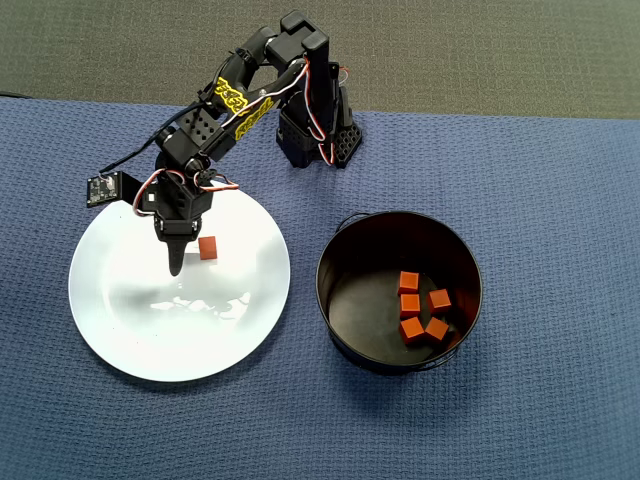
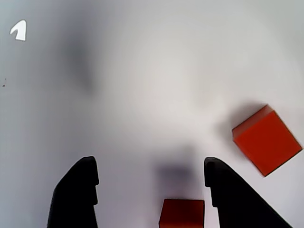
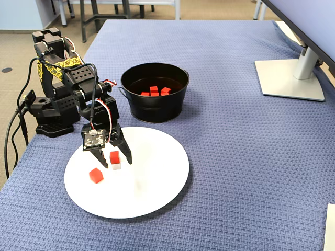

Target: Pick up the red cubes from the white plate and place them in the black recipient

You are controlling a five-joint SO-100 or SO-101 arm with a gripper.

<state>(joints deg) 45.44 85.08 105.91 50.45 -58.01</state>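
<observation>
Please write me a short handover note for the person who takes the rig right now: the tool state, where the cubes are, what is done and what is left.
Tool: open, low over the white plate, holding nothing.
One red cube stands on the plate just beside the fingers, not yet gripped.
A second red cube lies loose on the plate beside the tool.
Done: five red cubes are in the black pot.
Left: move over the cube just beside the fingers, close on it, carry it to the pot, then fetch the last one.
</observation>
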